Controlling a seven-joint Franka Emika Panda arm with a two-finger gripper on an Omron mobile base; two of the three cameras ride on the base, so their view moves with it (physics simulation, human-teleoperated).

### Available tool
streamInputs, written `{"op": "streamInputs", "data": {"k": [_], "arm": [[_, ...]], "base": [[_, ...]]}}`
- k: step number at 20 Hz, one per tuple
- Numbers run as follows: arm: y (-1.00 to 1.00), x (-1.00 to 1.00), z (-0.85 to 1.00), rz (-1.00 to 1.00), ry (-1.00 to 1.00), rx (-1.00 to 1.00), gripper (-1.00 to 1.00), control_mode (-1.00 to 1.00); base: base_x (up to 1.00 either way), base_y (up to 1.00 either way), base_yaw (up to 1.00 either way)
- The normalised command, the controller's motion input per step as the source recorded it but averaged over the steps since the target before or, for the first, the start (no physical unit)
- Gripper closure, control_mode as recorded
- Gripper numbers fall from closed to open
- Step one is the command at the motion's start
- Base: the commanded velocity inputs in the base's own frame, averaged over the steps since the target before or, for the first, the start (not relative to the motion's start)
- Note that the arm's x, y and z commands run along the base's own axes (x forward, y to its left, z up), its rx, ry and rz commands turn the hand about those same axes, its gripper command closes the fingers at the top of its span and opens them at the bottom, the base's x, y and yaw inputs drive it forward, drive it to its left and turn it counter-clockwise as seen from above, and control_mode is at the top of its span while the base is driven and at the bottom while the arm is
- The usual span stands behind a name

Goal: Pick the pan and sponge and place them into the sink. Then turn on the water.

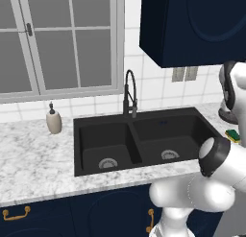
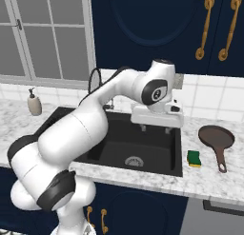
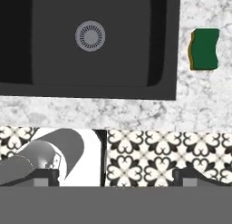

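Pan [image 2: 216, 136] and sponge [image 2: 194, 158] lie on the counter [image 2: 209, 181] right of the sink [image 2: 177, 153], the arm hiding the faucet's [image 1: 129, 92] base, gripper [image 2: 155, 128] jaws released above 1 basin

Finishes across your sink corner: matt blacks, speckled stone, a few metal glints.

You see the sink [image 1: 144, 121] in a matt black, stone-like finish, each basin holding a ribbed silver metal drain [image 3: 90, 36]. The counter [image 1: 33, 154] around it looks like smooth polished marble, white with grey speckle. Your faucet [image 1: 129, 94] reads as black metal with a coiled spring neck. The pan [image 2: 216, 136] looks dull and dark brown, its inside a flat reddish-brown. The sponge [image 3: 205, 49] shows a matt green face over a yellow layer. Cabinet doors [image 2: 157, 20] are smooth navy with brassy handles [image 2: 205, 27]; the wall tiles [image 1: 158, 82] look glossy white, and the floor [image 3: 167, 157] carries patterned black-and-white tile.
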Motion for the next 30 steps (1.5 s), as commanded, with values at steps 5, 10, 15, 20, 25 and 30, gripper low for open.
{"op": "streamInputs", "data": {"k": [5, 10, 15, 20, 25, 30], "arm": [[-0.84, -0.05, -0.58, -0.02, 0.10, -0.05, -1.00, -1.00], [-0.69, 0.08, -0.45, 0.00, 0.00, 0.00, -1.00, -1.00], [-0.59, 0.27, -0.43, 0.00, 0.00, 0.00, -1.00, -1.00], [-0.64, 0.29, -0.33, 0.00, 0.00, 0.00, -1.00, -1.00], [-0.47, 0.30, -0.09, 0.00, 0.01, 0.03, -1.00, -1.00], [-0.41, 0.38, -0.11, 0.00, 0.00, 0.06, -1.00, -1.00]], "base": [[0.00, 0.00, 0.00], [0.00, 0.00, 0.00], [0.00, 0.00, 0.00], [0.00, 0.00, 0.00], [0.00, 0.00, 0.00], [0.00, 0.00, 0.00]]}}
